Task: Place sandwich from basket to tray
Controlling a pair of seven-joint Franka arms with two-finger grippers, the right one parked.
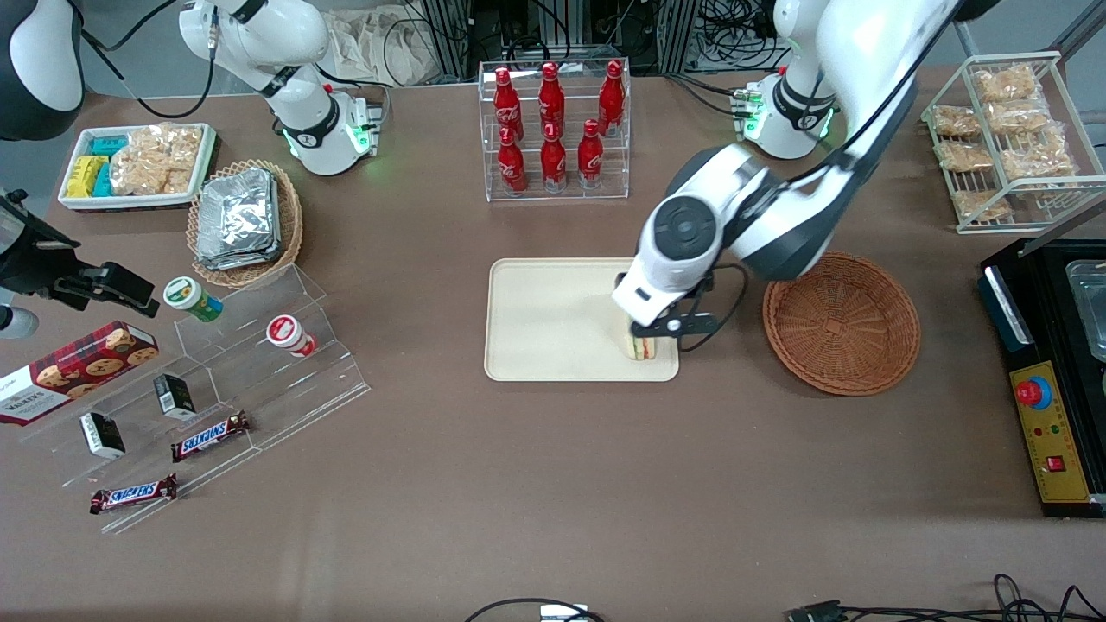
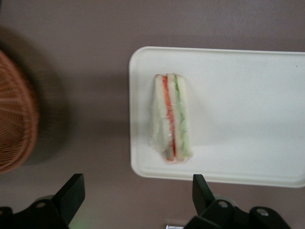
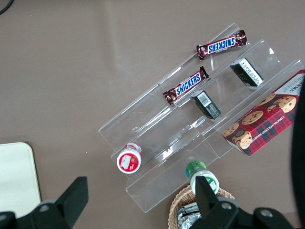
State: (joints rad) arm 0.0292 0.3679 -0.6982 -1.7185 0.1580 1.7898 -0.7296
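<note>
One sandwich (image 2: 171, 117) lies on tray (image 2: 248, 114) beneath spread claw (image 2: 138, 198).

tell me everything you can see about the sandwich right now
The small triangular white-bread sandwich shows red-pink and green filling stripes between soft-looking white slices. It stands on edge on the flat cream-beige plastic tray, near the middle of the tray side closest to the round reddish-brown wicker basket. Only the tray touches it. The left gripper hovers above it, fingers open and clear of the bread.
</note>
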